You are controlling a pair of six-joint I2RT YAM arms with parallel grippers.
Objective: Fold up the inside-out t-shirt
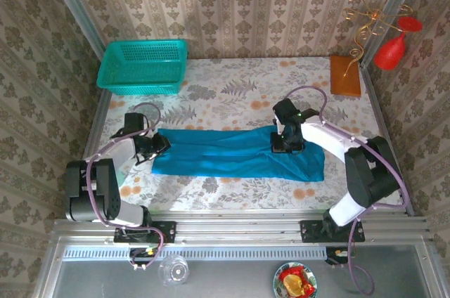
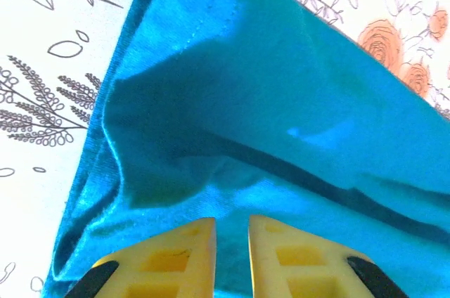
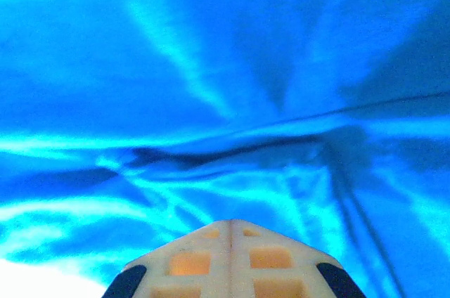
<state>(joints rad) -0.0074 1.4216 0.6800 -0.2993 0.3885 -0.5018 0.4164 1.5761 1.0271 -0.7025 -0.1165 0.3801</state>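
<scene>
Teal cloth, one inside-out t-shirt (image 1: 232, 154), lies in a long band on the arms' side of the single mesh basket (image 1: 144, 66). The wrist views add jaw detail. At the shirt end nearer the basket, the left gripper (image 2: 232, 222) is slightly open over the cloth. At the end farther from the basket, the right gripper (image 3: 230, 222) is closed against cloth; whether it pinches any, I cannot tell.

The t-shirt (image 1: 232, 154) lies across the middle of the desk (image 1: 232, 94), stretched left to right. The left end effector (image 1: 160, 145) sits at the t-shirt's left end, and the right end effector (image 1: 285, 142) is on it, right of its middle. A basket (image 1: 144, 66) stands behind the t-shirt's left end, and a flat board (image 1: 344, 75) lies behind its right end.
</scene>
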